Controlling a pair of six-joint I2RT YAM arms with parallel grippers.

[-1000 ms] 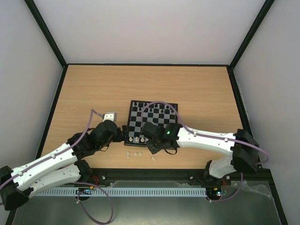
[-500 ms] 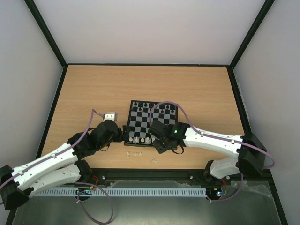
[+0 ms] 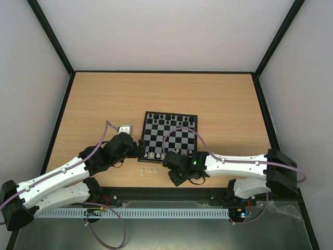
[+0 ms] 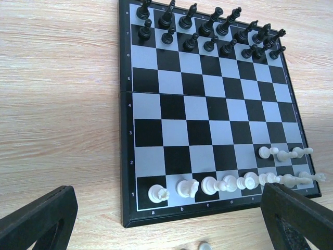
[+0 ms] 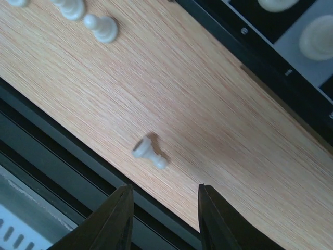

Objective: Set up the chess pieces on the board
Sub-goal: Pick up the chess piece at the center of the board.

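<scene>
The board (image 3: 171, 136) lies mid-table, with black chess pieces (image 4: 208, 31) filling its two far rows. White pieces (image 4: 229, 183) line the near row, and three white pawns (image 4: 283, 153) stand on the second row at its right end. One white pawn (image 5: 150, 152) lies on its side on the wood near the table's front edge. My right gripper (image 5: 164, 188) hangs open just short of that pawn, with nothing between its fingers. My left gripper (image 4: 166, 229) is wide open and empty at the board's near left corner.
Four loose white pawns (image 3: 150, 170) stand on the wood in front of the board, three of these pawns (image 5: 88, 15) showing in the right wrist view. A black rail (image 5: 62, 151) runs along the table's front edge, close under the right fingers. A small grey box (image 3: 124, 128) sits on the left arm's wrist.
My right gripper has opened and drawn back from the board's near row to the table's front edge, over the lying pawn. The left arm has shifted only slightly.
</scene>
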